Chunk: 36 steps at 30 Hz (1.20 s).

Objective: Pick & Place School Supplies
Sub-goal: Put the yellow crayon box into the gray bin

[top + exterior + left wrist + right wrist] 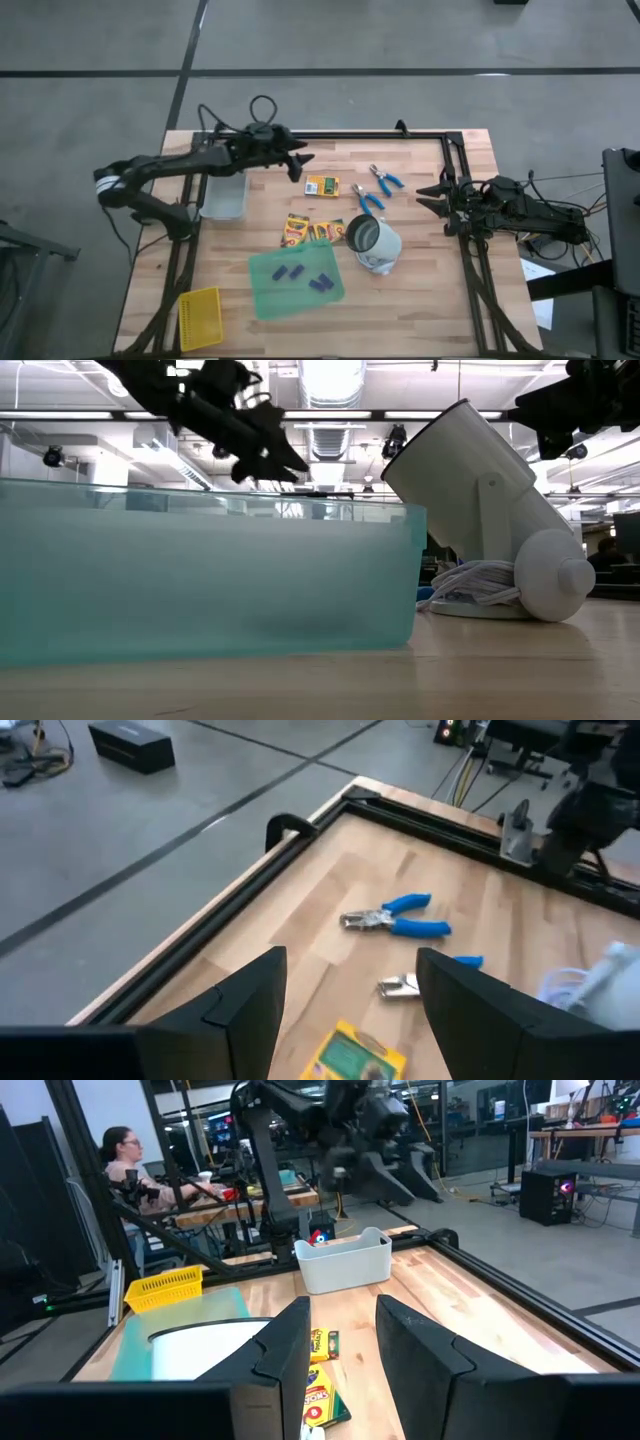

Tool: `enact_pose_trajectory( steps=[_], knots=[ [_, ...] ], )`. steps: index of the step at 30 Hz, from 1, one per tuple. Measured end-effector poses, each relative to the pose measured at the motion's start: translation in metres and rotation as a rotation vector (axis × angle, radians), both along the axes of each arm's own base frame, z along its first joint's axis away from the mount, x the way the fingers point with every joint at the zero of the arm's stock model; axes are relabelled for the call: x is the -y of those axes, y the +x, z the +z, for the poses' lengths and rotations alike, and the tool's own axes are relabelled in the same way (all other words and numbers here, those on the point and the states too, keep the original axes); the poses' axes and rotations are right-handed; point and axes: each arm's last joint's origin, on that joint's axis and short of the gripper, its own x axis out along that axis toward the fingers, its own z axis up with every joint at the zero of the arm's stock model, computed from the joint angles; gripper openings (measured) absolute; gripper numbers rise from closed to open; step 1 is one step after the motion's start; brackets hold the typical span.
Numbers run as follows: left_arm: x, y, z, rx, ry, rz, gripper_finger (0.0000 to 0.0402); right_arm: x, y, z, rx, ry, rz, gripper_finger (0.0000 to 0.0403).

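My left gripper hangs open above the table's far middle, a little left of a yellow-and-green crayon box, which also shows below its fingers. Two blue-handled metal tools lie flat beyond it, toward the right edge. Two more crayon boxes lie flat mid-table. Several purple-blue pieces rest in a green bin. My right gripper waits open at the table's right side, nothing between its fingers.
A clear bin stands under the left arm. A white cylinder-shaped device with a coiled cord lies tipped near the centre. A yellow mesh basket sits at the near left corner. A black frame rail runs along the far edge. A person sits beyond the table.
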Motion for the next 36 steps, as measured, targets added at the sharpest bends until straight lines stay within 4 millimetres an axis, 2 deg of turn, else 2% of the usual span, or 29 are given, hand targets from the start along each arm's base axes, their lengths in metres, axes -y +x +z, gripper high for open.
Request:
enact_pose_trajectory(
  steps=[6, 13, 20, 30, 36],
  knots=[
    [-0.011, 0.022, -0.034, -0.065, 0.024, -0.034, 0.0229, 0.0, 0.0, 0.0, 0.0, 0.0, 0.001, 0.0114],
    [-0.013, 0.038, -0.074, -0.149, -0.043, -0.204, 0.0229, 0.0, 0.0, 0.0, 0.0, 0.0, 0.0, 0.0114],
    [-0.017, 0.047, -0.096, -0.181, -0.075, -0.202, 0.0229, 0.0, 0.0, 0.0, 0.0, 0.0, 0.001, 0.0114],
    [-0.022, 0.049, -0.127, -0.277, -0.108, -0.086, 0.0229, 0.0, 0.0, 0.0, 0.0, 0.0, 0.0, 0.0114],
    [-0.024, 0.048, -0.137, -0.33, -0.115, -0.017, 0.0229, 0.0, 0.0, 0.0, 0.0, 0.0, 0.001, 0.0114]
  ],
)
